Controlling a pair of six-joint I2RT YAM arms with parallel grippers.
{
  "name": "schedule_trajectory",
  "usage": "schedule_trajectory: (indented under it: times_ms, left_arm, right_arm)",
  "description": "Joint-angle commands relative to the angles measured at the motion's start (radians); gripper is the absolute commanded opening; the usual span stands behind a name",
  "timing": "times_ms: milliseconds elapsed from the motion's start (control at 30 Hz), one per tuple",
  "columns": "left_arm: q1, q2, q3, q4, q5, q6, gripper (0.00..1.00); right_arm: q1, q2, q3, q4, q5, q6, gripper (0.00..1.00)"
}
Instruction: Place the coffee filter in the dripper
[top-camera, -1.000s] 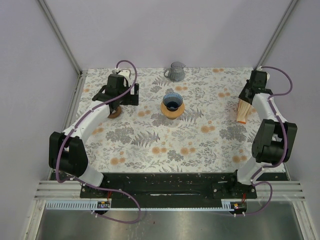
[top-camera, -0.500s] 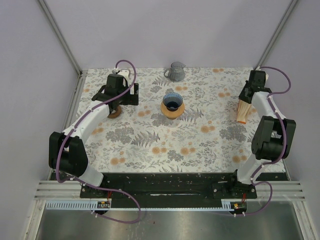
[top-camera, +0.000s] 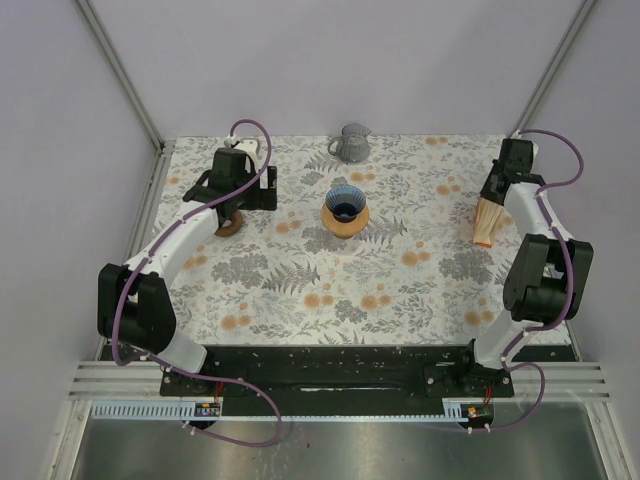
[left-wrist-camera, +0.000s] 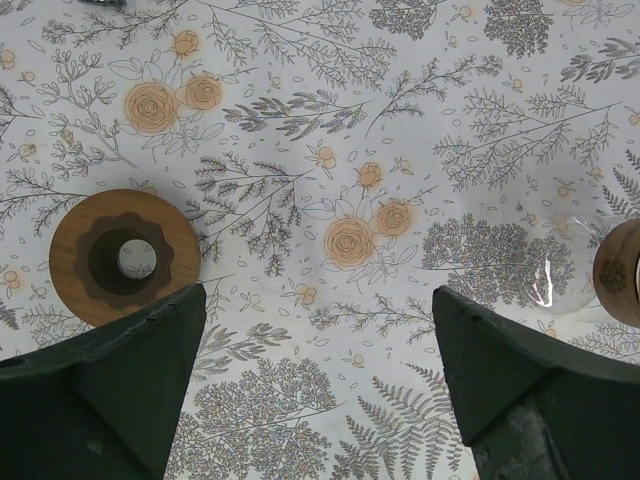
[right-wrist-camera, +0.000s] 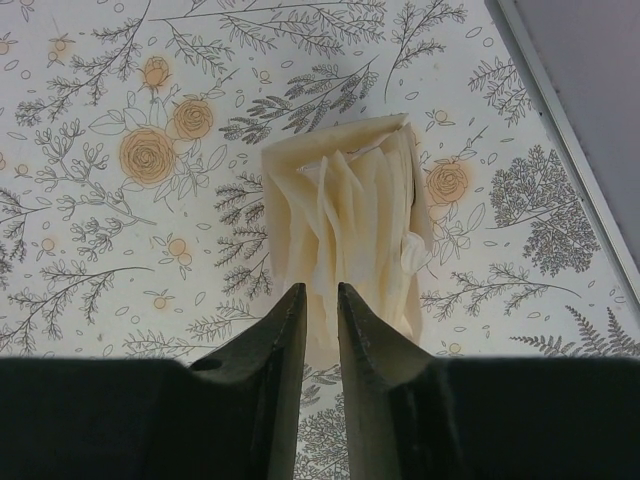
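Right gripper (right-wrist-camera: 320, 291) clenched narrow above the near edge of the coffee filter (right-wrist-camera: 345, 215); we note the filter lying on the table (top-camera: 300, 280) by its right edge, well apart from the dripper (top-camera: 345, 211) mid-table. Left gripper (left-wrist-camera: 318, 293) spread wide above the cloth, wooden ring (left-wrist-camera: 125, 257) just beside one finger.

filter (right-wrist-camera: 345, 230) – cream | dripper (top-camera: 345, 207) – blue, tan base | tbl (top-camera: 300, 290) – grey/orange floral

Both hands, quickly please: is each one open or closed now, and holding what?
Left hand: open, holding nothing.
Right hand: nearly closed, holding nothing.
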Motion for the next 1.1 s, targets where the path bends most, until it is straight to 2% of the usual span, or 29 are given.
schedule_trajectory:
  times_ms: [0, 333, 700, 933, 1067]
  left_arm:
    - [0.012, -0.012, 0.013, 0.028, 0.017, -0.013, 0.99]
    - [0.02, 0.0, 0.026, 0.015, 0.051, -0.024, 0.99]
    - [0.024, 0.003, 0.027, 0.014, 0.057, -0.028, 0.99]
    - [0.024, 0.001, 0.03, 0.008, 0.063, -0.03, 0.99]
    - [0.029, 0.0, 0.03, 0.009, 0.063, -0.03, 0.99]
  right_arm:
    - [0.003, 0.009, 0.072, 0.0, -0.002, -0.017, 0.27]
    - [0.003, 0.058, 0.106, -0.026, 0.007, -0.037, 0.25]
    - [0.024, -0.023, 0.094, -0.014, -0.002, -0.033, 0.25]
    - [0.024, 0.011, 0.132, -0.041, -0.03, 0.004, 0.25]
    - [0.026, -0.012, 0.1, -0.041, -0.048, 0.015, 0.26]
